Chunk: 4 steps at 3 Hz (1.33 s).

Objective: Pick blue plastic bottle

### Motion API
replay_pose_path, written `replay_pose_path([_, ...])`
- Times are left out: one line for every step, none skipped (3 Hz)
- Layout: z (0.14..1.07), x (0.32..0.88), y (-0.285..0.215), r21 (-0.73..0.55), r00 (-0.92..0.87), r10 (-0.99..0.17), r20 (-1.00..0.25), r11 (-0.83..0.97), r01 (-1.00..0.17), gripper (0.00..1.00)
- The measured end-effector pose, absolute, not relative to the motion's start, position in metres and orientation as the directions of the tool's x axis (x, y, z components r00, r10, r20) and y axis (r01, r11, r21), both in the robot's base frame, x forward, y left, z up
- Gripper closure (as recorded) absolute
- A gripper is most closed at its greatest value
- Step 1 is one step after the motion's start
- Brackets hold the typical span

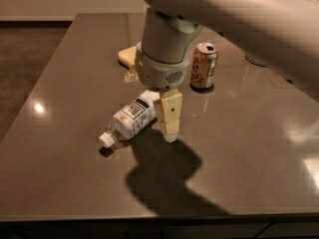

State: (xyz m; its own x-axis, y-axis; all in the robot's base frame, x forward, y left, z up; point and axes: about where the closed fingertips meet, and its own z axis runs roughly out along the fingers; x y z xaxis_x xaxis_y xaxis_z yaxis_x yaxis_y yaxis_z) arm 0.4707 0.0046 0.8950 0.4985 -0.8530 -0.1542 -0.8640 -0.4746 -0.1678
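Blue plastic bottle [130, 119] lies on its side near the middle of the glossy dark grey counter [60, 98], white cap pointing to the near-left edge. The claw [167, 126] hangs from the arm just beside the bottle's base end; whether it is open or closed cannot be told. A gold-orange drink can [204, 66] stands upright behind, a yellow sponge [127, 55] further left. Ceiling lights glint off the counter; dark floor lies left, a pale wall beyond.

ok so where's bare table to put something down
Bare: the dark grey tabletop left of the lying clear blue-labelled plastic bottle, and the wide stretch in front of the gold-orange drink can. Crowded mid-table: the hand hangs beside the bottle, yellow sponge behind.
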Motion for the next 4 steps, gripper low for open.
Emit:
replay_pose_path([0.88, 0.48, 0.024, -0.147, 0.543, -0.832, -0.118, -0.526, -0.838, 0.0])
replay_pose_path([0.863, 0.491, 0.032, -0.122, 0.565, -0.822, -0.071, -0.555, -0.823, 0.02])
replay_pose_path([0.854, 0.498, 0.033, -0.106, 0.567, -0.822, -0.043, -0.561, -0.821, 0.08])
replay_pose_path([0.848, 0.507, 0.027, -0.085, 0.556, -0.831, -0.023, -0.552, -0.829, 0.25])
